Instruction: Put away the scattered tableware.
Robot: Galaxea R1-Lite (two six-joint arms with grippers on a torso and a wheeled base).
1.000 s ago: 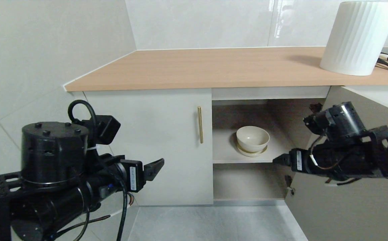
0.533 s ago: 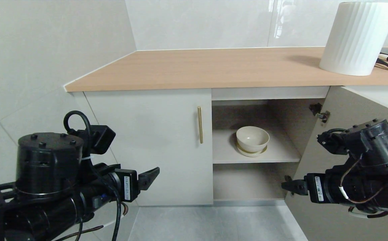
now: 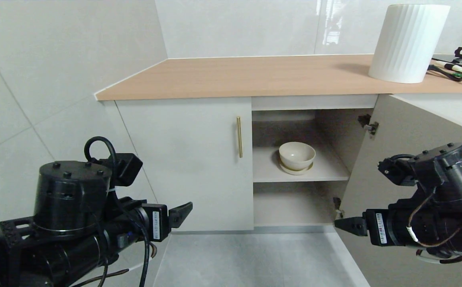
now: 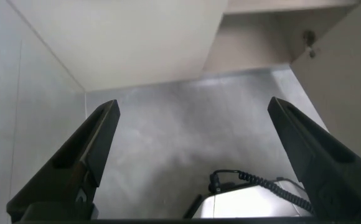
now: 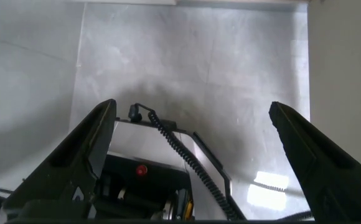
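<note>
Both fingers of the left gripper [image 3: 182,210] spread apart, low before the closed cabinet door [image 3: 183,159], cream bowl [image 3: 297,153] on a plate [image 3: 294,171] midway between the upper shelf's [image 3: 328,172] side edges, right gripper [image 3: 343,224] fingers likewise apart, white ribbed canister [image 3: 408,44] toward the table's [image 3: 234,75] front edge.

Bowl [image 3: 297,154] cream; countertop [image 3: 234,77] tan woodgrain; cabinet door [image 3: 187,159] pale grey, handle [image 3: 239,137] gold; cylinder [image 3: 408,42] white, vertical ribs.
</note>
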